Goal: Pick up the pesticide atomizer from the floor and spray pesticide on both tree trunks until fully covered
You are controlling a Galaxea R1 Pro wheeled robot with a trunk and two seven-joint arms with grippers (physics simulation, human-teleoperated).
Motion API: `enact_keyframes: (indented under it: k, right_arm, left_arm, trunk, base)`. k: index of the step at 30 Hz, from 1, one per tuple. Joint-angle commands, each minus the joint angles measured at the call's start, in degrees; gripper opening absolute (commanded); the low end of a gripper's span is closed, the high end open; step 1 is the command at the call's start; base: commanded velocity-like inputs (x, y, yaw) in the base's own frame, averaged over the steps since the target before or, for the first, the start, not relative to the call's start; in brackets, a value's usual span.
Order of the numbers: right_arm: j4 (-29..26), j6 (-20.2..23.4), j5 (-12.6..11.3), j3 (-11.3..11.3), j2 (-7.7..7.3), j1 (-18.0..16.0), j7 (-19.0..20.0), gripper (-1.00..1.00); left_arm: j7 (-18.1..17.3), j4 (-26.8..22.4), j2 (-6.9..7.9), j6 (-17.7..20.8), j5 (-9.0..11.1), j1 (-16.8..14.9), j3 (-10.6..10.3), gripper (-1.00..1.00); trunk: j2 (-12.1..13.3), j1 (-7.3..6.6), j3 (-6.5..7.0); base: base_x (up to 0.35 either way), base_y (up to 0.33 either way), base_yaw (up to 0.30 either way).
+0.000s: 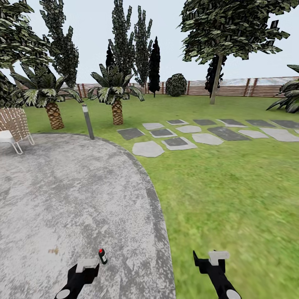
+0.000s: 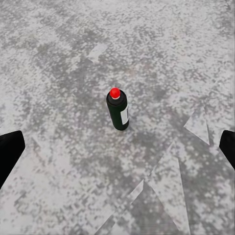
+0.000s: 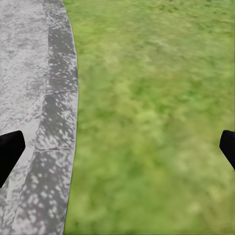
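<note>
The pesticide atomizer (image 1: 102,256), a small dark green bottle with a red top, stands upright on the grey speckled floor (image 1: 62,187). My left gripper (image 1: 86,265) hangs just short of it, a little to its left. In the left wrist view the atomizer (image 2: 118,110) stands ahead of the left gripper (image 2: 117,151), whose black fingers (image 2: 10,154) are spread wide with nothing between them. My right gripper (image 1: 211,261) is open over the grass; in its wrist view the right gripper (image 3: 117,149) hovers beside the paving's curved edge. One tree (image 1: 232,29) with a pale trunk (image 1: 215,85) stands far back right by the fence.
A grey bollard (image 1: 87,121) stands at the paving's far edge. A wicker seat (image 1: 12,126) is at the left. Two short palms (image 1: 117,109) grow behind. Stepping stones (image 1: 199,135) cross the lawn (image 1: 232,195). A slatted fence (image 1: 245,87) bounds the back.
</note>
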Motion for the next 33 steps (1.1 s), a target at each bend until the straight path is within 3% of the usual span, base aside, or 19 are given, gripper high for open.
enact_keyframes:
  k: [1, 8, 17, 24, 33]
  right_arm:
    - [-0.08, -0.18, -0.01, -0.13, -0.34, -0.03, 0.02, 1.00]
    - [0.10, -0.18, -0.01, -0.05, -0.74, -0.03, 0.03, 1.00]
    - [-0.03, -0.18, -0.09, -0.15, -0.75, -0.03, 0.01, 1.00]
    - [-0.05, -0.17, -0.04, -0.15, -0.75, -0.03, 0.01, 1.00]
    - [-0.20, -0.12, -0.09, -0.23, -0.75, -0.03, 0.01, 1.00]
  left_arm:
    - [-0.01, -0.06, -0.03, -0.15, 0.10, -0.06, 0.19, 1.00]
    - [-0.01, -0.09, -0.11, -0.14, 0.31, -0.15, 0.15, 1.00]
    - [-0.01, -0.09, -0.04, -0.18, 0.35, -0.16, 0.15, 1.00]
    - [-0.06, -0.09, -0.03, -0.21, 0.11, -0.16, 0.10, 1.00]
    - [-0.10, -0.18, -0.03, -0.20, -0.12, -0.16, -0.41, 1.00]
  trunk:
    - [-0.02, -0.01, -0.05]
    - [-0.02, -0.01, -0.05]
    - [-0.02, -0.01, -0.05]
    - [-0.02, -0.01, -0.05]
    - [-0.02, -0.01, -0.05]
  base:
    - [0.153, 0.135, 0.000]
    - [0.227, 0.210, -0.012]
    - [0.206, 0.197, -0.254]
    - [0.034, 0.041, -0.281]
    - [0.001, 0.001, -0.038]
